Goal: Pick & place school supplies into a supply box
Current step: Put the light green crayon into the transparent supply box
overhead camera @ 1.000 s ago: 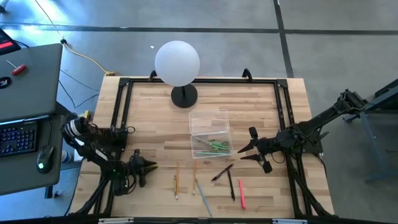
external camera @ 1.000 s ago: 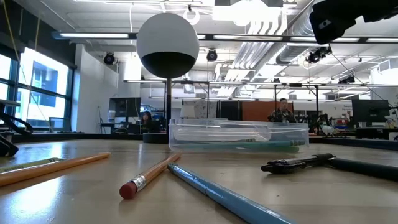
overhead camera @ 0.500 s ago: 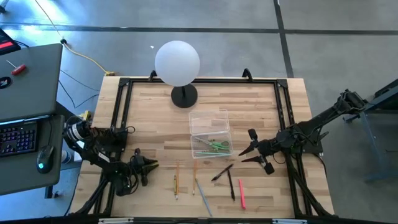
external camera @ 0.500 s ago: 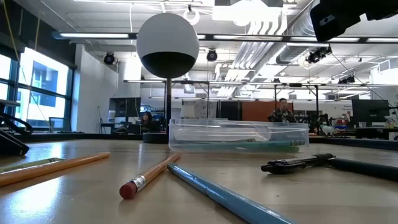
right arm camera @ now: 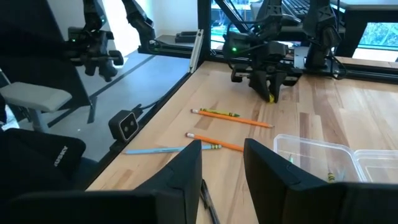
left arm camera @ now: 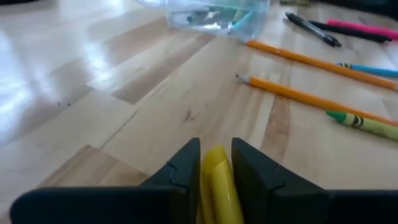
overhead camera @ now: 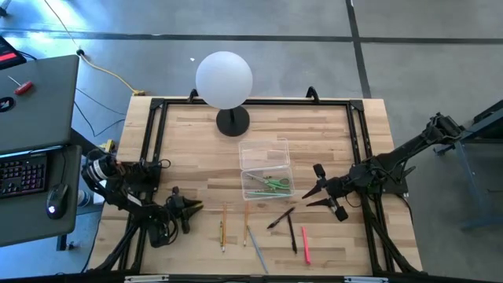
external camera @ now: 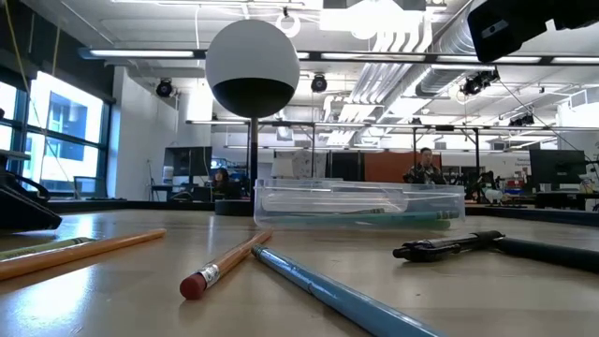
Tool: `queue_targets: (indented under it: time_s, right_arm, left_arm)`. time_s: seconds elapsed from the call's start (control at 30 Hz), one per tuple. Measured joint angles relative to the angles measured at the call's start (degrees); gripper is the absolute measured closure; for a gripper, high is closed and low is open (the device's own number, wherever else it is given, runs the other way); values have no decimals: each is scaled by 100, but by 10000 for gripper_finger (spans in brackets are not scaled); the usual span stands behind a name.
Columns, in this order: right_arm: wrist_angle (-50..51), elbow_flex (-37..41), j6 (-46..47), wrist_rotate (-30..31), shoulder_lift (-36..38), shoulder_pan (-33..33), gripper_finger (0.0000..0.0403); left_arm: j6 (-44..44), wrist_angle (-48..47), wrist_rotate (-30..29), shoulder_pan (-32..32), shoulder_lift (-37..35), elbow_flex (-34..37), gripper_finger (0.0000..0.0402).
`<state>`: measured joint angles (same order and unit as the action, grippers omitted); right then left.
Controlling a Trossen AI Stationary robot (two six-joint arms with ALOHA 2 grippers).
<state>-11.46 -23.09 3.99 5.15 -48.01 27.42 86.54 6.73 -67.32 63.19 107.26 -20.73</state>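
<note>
At the table's 8 o'clock edge, my left gripper (left arm camera: pixel 214 165) clamps a yellow pen (left arm camera: pixel 219 186); the supply box (overhead camera: pixel 266 167) lies toward 2 o'clock, my right gripper (overhead camera: pixel 315 189) gaping empty beside it.

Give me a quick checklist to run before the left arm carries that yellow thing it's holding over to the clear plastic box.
1. Left gripper shut on the yellow marker: ok, it sits between both fingers.
2. Clear plastic supply box open on top: cannot tell.
3. Room in the box: ok, only the green-handled scissors and a few other small items visible inside.
4. Path to the box: not ok, orange pencils lie on the wooden table in between, so lift over them.
5. Right gripper clear of the box: ok, open, hovering beside it.
</note>
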Motion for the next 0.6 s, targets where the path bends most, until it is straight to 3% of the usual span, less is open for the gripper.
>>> queue_targets:
  time_s: [0.33,0.43,0.6]
  right_arm:
    - [-39,0,-151,2,0,-2,304]
    - [-42,0,-151,2,2,-2,304]
    - [-37,0,-151,0,2,0,304]
  left_arm:
    - [-479,-96,-1184,-1034,-339,-316,340]
    - [-1304,-89,-820,-1492,-690,-564,360]
    - [-3419,-64,399,-2084,-1263,-1034,383]
